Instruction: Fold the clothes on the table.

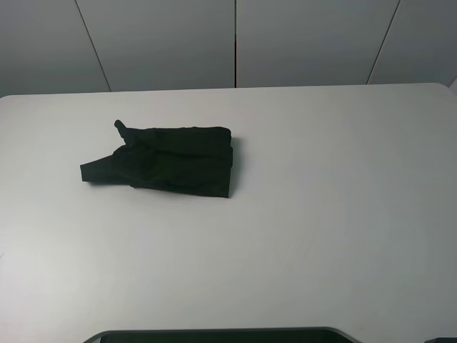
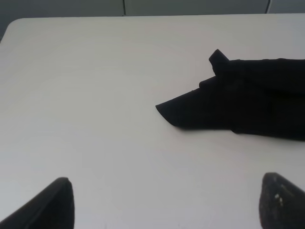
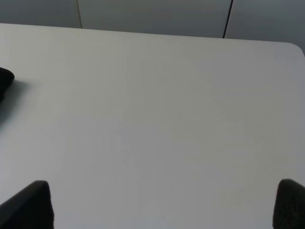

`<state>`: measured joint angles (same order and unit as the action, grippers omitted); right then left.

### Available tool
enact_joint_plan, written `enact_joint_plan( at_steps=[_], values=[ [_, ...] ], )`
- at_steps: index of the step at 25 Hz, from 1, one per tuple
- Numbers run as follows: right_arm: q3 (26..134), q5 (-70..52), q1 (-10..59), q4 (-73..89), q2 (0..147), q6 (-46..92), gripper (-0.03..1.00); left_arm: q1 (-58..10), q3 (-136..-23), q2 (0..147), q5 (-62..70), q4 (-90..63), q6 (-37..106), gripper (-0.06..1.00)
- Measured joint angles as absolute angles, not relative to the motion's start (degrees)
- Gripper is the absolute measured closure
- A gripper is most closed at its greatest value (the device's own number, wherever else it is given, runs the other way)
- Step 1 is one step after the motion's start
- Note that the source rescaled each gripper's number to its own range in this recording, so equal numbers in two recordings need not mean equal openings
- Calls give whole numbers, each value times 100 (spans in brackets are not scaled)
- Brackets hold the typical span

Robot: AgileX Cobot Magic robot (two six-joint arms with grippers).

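The black T-shirt [image 1: 171,161] lies folded into a compact bundle on the left half of the white table [image 1: 328,186], plain black side up, with a sleeve sticking out to the left. No print shows. In the left wrist view the shirt [image 2: 248,100] lies ahead of my left gripper [image 2: 167,205], which is open and empty with its fingertips [image 2: 55,205] wide apart above the table. In the right wrist view my right gripper [image 3: 162,205] is open and empty over bare table; only an edge of the shirt [image 3: 5,78] shows. Neither gripper appears in the exterior high view.
Grey wall panels [image 1: 235,43] stand behind the table's far edge. A dark curved edge [image 1: 221,334] shows at the near side of the table.
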<state>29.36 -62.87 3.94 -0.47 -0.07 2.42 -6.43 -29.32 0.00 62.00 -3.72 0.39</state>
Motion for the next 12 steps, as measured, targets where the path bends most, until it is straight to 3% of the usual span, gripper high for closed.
enact_joint_plan(
  at_steps=[12],
  values=[
    [2936,-6287,394,-47,-7,171,-3,-639,-2932,0,6200,-362,39,-6]
  ],
)
